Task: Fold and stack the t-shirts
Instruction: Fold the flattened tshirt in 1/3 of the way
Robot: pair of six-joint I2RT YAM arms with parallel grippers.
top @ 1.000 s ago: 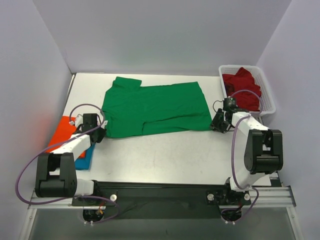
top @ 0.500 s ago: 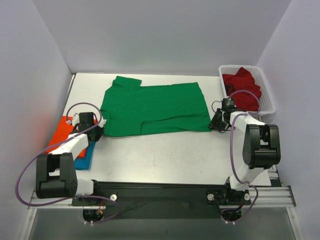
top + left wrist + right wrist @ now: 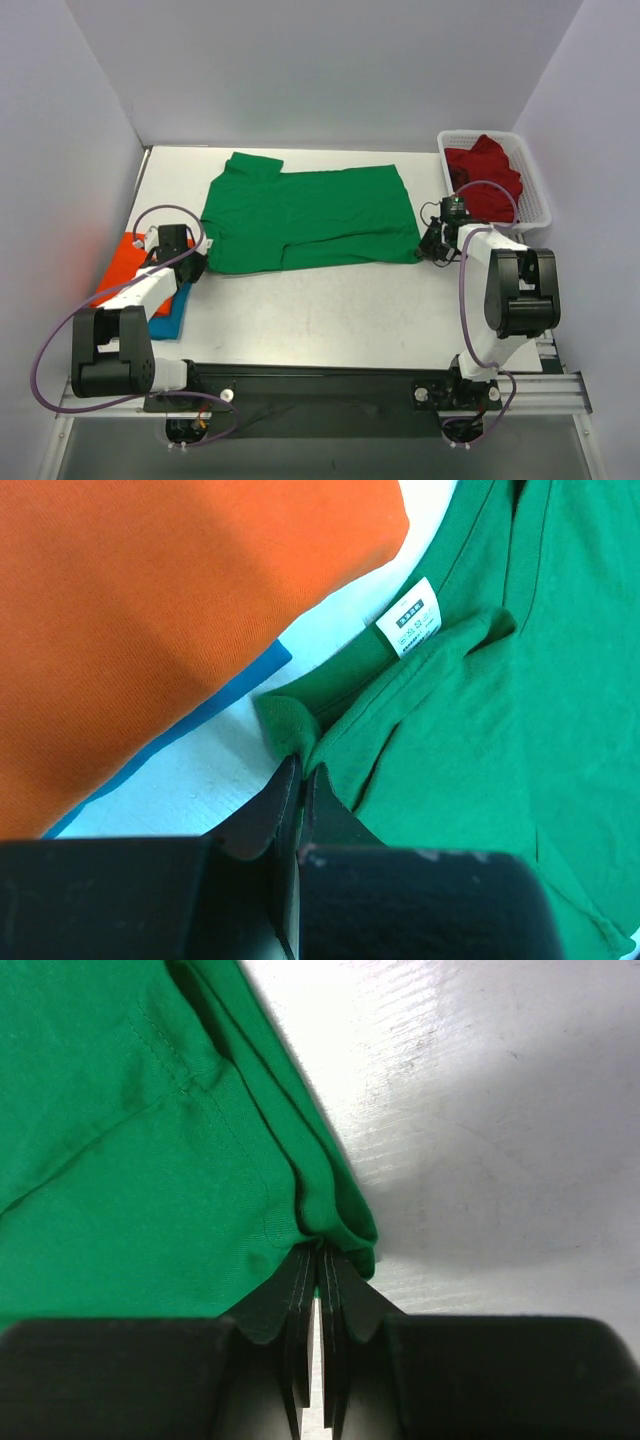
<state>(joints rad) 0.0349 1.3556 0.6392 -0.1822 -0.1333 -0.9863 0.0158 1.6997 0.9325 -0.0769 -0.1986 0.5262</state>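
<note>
The bright green t-shirt (image 3: pixel 305 215) lies spread across the middle of the table, its near edge folded over. My left gripper (image 3: pixel 196 264) is shut on its near left corner; in the left wrist view the jaws (image 3: pixel 301 771) pinch a fold of green cloth (image 3: pixel 470 710) beside a white label (image 3: pixel 412 618). My right gripper (image 3: pixel 428 250) is shut on the near right corner, where the folded hem (image 3: pixel 335 1215) bunches at the closed jaws (image 3: pixel 318 1256). The orange t-shirt (image 3: pixel 128 262) lies folded on the blue t-shirt (image 3: pixel 172 316) at the left. The dark red t-shirt (image 3: pixel 487 178) sits in the basket.
The white mesh basket (image 3: pixel 538 196) stands at the back right corner, close to the right arm. The orange and blue stack (image 3: pixel 150 610) lies right beside the left gripper. Grey walls enclose the table on three sides. Bare table (image 3: pixel 330 300) lies in front of the green shirt.
Both grippers have shifted slightly, the left one a little leftward and the right one a little back and left, each with its corner of the green shirt. The shirt's left edge has been drawn left.
</note>
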